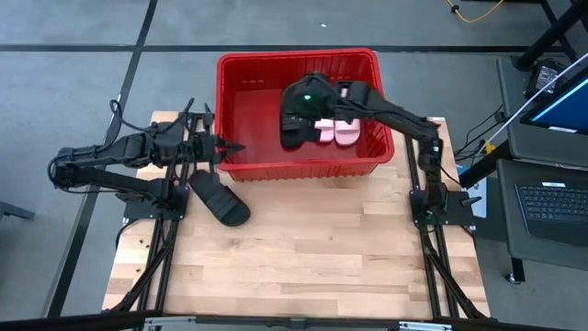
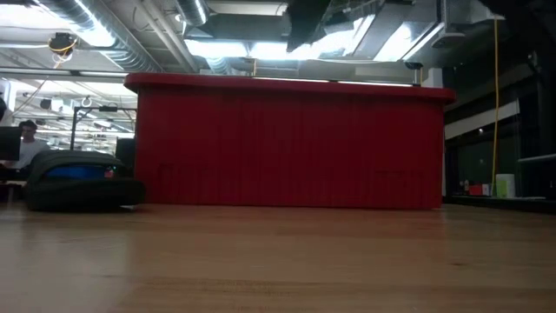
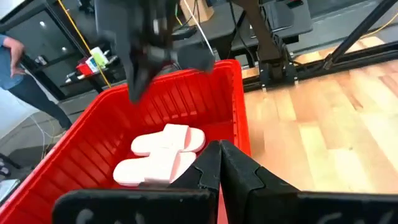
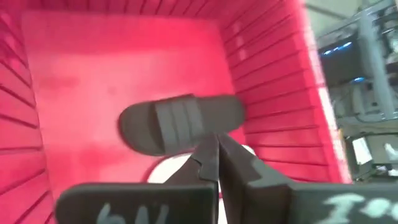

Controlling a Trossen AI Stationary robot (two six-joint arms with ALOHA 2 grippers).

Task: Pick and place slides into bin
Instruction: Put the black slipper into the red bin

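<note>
The right gripper (image 1: pixel 292 129), fingers together and empty, hung over the red bin (image 1: pixel 241 164), hiding a black slide (image 4: pixel 180 122) beside two pink slides (image 3: pixel 160 155). The left gripper (image 1: pixel 230 147), closed and empty, sat at the bin's wall; another black slide (image 1: pixel 219 199) lay on the table (image 1: pixel 312 248).

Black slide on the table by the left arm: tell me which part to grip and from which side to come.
Grip the wide strap of the black slide, coming straight down from above. It lies flat, sole down, on the wooden table just in front of the red bin, and the strap arches above the footbed, probably giving the fingers something to close across. The left tool, nearest, suits this.
</note>
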